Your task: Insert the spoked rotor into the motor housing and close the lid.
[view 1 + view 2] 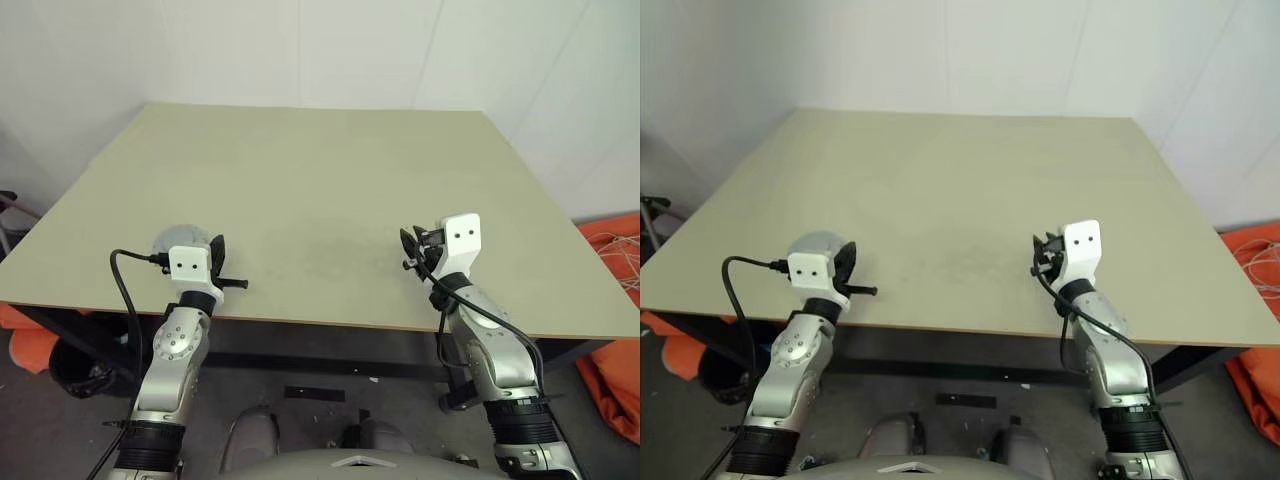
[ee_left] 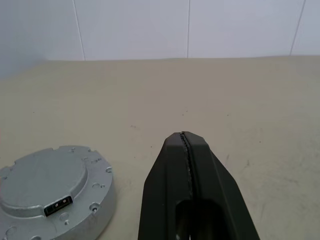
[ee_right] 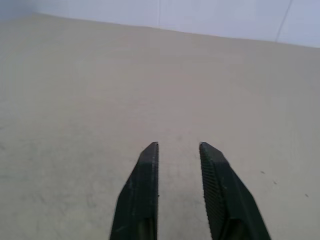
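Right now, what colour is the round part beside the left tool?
Matte silver-grey metal lid, with a small dark slot; clearest in the left wrist view.

- You are looking at a bare beige table standing against a white wall.
- The left gripper is hovering near the table's front edge, with a round silver housing lying just behind its wrist.
- The right gripper is hovering well apart, empty.

Silver, jointed arms with ribbed black cuffs; black cables loop to white wrist boxes — each tool has wedge-shaped black fingers.
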Tool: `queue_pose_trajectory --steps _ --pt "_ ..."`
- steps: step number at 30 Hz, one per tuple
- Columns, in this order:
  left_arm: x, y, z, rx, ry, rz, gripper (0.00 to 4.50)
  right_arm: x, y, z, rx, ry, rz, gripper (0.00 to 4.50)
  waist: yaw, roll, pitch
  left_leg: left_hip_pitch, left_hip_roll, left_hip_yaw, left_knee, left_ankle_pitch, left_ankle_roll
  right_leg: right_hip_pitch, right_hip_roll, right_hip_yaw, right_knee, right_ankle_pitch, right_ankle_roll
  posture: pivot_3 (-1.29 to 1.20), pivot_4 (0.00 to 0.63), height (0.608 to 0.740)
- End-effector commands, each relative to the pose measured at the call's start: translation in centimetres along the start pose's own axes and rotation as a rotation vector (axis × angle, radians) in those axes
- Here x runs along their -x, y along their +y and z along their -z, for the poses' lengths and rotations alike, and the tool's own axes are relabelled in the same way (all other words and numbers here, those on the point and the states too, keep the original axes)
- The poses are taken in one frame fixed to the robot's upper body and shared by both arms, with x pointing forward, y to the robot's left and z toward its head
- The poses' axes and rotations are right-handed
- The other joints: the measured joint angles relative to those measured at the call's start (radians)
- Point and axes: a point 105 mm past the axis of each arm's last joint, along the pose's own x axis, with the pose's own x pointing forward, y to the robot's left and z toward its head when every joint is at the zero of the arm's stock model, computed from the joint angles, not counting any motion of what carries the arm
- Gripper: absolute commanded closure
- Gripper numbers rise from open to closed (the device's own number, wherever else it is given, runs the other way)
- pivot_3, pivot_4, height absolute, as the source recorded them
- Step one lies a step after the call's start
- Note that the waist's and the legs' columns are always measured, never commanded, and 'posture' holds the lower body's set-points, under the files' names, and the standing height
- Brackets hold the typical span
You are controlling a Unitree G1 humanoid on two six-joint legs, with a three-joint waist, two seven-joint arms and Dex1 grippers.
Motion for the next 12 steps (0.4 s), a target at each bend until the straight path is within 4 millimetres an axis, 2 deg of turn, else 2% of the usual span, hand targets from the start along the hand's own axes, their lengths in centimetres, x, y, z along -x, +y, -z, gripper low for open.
queue_pose_trajectory --steps 1,12 --pt "-0.16 0.22 -1.36 -0.013 -0.065 -0.007 4.50 0.34 -0.29 -0.78 0.018 -0.053 0.028 4.41 -0.001 0.000 0.000 0.001 0.000 0.000 0.000 0.000 0.000 0.001 0.000 0.000 0.000 0.000 0.000 0.00 0.000 0.740" --pt "-0.03 0.44 -1.16 0.000 -0.062 -0.034 4.50 0.07 -0.27 -0.52 0.011 -0.038 0.022 4.46 -0.002 0.001 0.000 0.010 0.000 0.001 0.000 -0.001 0.001 0.007 0.000 0.001 0.000 0.000 -0.001 0.00 0.000 0.740"
